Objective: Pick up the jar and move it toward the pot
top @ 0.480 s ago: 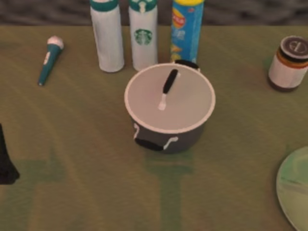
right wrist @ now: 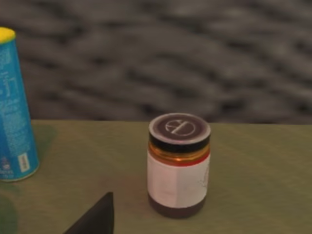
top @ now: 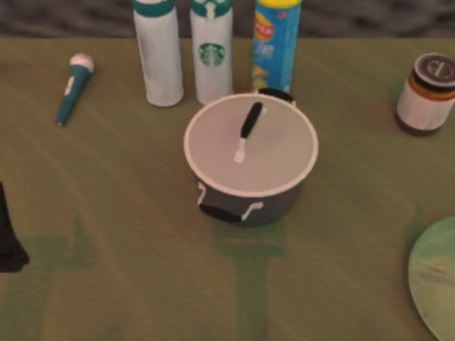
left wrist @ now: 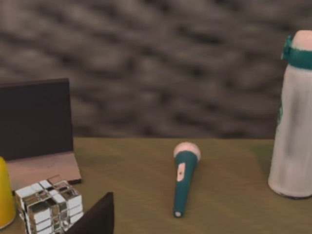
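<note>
Right now the jar (top: 426,93) stands upright far out at the top view's right side of the counter (top: 106,213), at about 2 o'clock from the pot (top: 250,158). The two are well apart, with bare counter between them. To get to the pot, the jar must go toward 8 o'clock.

My right arm is the nearer one, I think, because its wrist view looks straight at the jar (right wrist: 178,165). The jar sits in the middle of that view, straight ahead of the right pincer. Only a dark tip (right wrist: 92,217) shows low in that view, so I cannot tell if the right pincer is open or closed. It holds nothing that I can see. The left arm is parked at 9 o'clock on the counter's edge, and I cannot tell its pincer's state either.

The jar is short and round, and its long line points straight up. It has a flat dark lid, an orange band, a smooth white label and a dark brown bottom. It looks hard and slippery, so a grip across the label from the sides seems best.

The pot is big, round and dark grey, with a pale lid and a black-and-white handle on top. A blue and yellow can (top: 274,44) stands just behind the pot.
</note>
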